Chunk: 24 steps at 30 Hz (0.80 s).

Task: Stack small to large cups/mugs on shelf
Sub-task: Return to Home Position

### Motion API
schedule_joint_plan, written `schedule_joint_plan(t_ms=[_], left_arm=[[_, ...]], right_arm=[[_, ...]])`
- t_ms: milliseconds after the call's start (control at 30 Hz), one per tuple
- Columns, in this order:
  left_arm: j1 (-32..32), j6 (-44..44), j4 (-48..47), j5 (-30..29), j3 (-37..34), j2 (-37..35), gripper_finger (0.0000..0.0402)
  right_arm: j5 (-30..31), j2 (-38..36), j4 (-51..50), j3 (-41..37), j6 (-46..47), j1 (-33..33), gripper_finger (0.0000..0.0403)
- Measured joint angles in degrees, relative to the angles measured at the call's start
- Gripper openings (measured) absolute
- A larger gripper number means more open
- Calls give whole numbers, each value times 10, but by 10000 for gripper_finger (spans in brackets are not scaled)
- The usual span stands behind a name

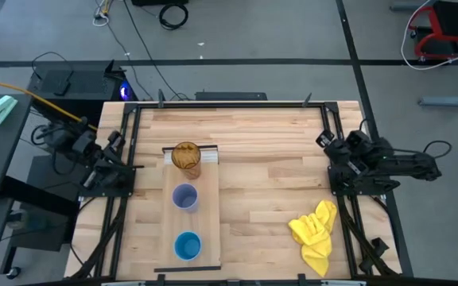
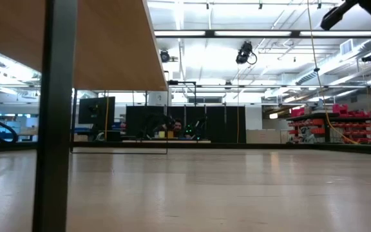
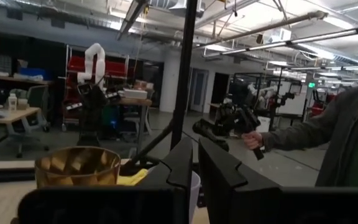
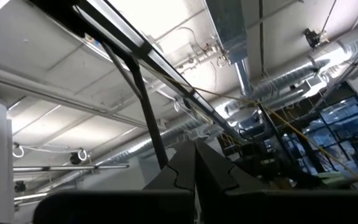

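Left gripper (image 3: 195, 180) nearly closed, empty, parked left of shelf (image 1: 210, 208). Right gripper (image 4: 194, 167) closed, empty, right of shelf. Brown cup (image 1: 187, 157), lavender cup (image 1: 184, 196) and blue cup (image 1: 188, 245) stand in a row on shelf. Homing: keep arms well clear of the cups.

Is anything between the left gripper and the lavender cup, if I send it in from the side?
Nothing visible. Between the left gripper, at the table's left edge, and the lavender cup lie only bare table and the shelf. The amber tumbler and blue cup flank it along the shelf.

Wooden table top (image 2: 224, 193), dark upright post (image 2: 55, 116), brown panel (image 2: 108, 38) upper left, workshop beyond.
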Motion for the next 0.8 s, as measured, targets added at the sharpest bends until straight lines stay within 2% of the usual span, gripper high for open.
schedule_joint_plan(t_ms=[367, 633, 800], left_arm=[[0, 1, 87, -12, -94, 0, 24], [0, -16, 109, -17, -124, 0, 32], [1, -17, 155, -22, -158, 0, 36]], right_arm=[[0, 0, -4, -25, 3, 0, 10], [0, 0, -62, -25, 10, 0, 10], [0, 0, -81, -25, 13, 0, 10]])
